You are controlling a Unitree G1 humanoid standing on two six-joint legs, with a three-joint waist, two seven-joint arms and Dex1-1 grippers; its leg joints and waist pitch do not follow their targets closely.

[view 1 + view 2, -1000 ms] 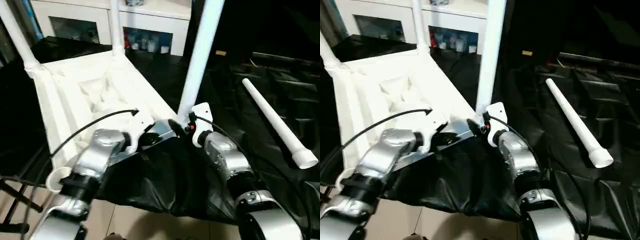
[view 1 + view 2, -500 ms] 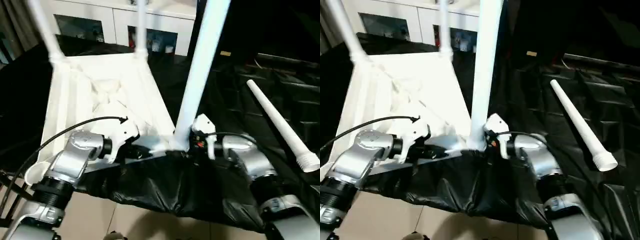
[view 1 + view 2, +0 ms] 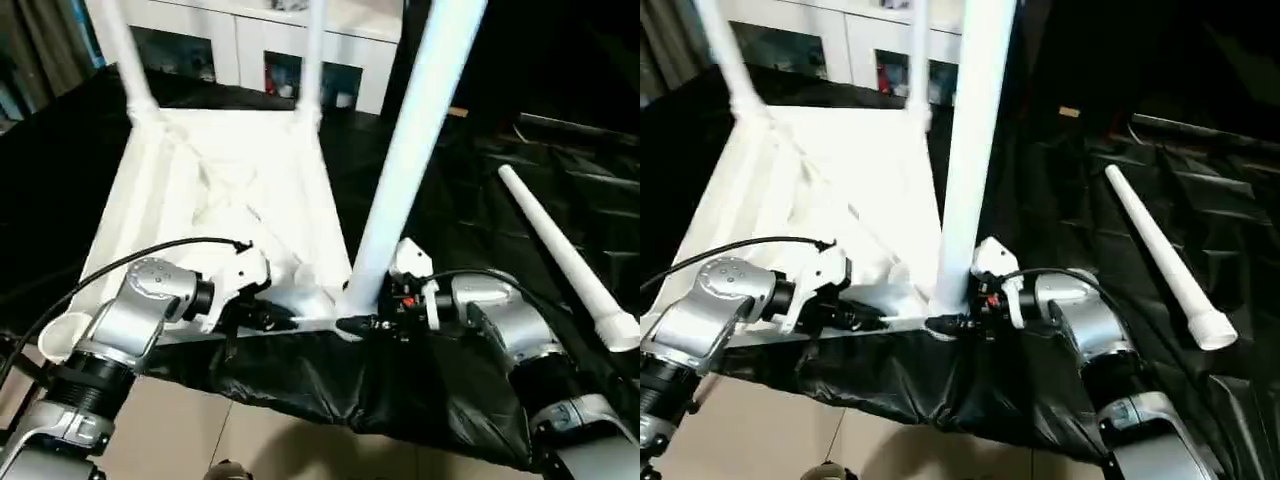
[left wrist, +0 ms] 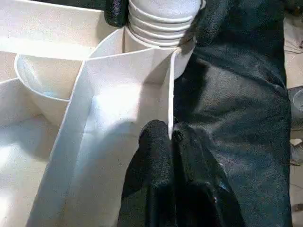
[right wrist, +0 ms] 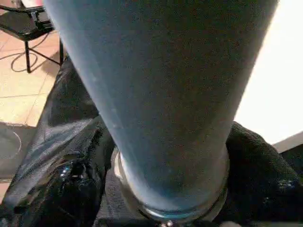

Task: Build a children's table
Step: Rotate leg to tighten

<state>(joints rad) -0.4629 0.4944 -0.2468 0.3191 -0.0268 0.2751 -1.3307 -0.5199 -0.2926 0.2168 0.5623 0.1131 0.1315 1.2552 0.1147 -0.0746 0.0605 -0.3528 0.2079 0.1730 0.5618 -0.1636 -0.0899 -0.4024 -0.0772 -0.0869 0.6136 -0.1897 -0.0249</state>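
The large white plastic table top [image 3: 235, 200] lies upside down on a surface covered with black cloth [image 3: 470, 250], its ribbed underside facing up. 3 long white round tube legs stand upright in its corner sockets: 2 at the far corners, the far left leg [image 3: 120, 50] and the far right leg [image 3: 315, 55], and 1 thick-looking near leg [image 3: 415, 140] at the near right corner, close to the camera. A 4th white tube leg [image 3: 565, 255] lies loose on the black cloth to the right, well apart from the table top, with its ridged end pointing toward the robot.

The left gripper [image 3: 262, 318] is at the near edge of the table top. In the left wrist view its black fingers [image 4: 158, 156] are pressed together on the thin white edge wall [image 4: 171, 94] of the table top, just beside the socket where the ridged end of the near leg sits.

The right gripper [image 3: 362, 322] is at the base of the near leg, from the right side. In the right wrist view this leg stands very close in front of the camera. I cannot tell if its fingers are spread or pressing on the leg.

Behind the table stands a white cabinet with glass doors [image 3: 290, 60].
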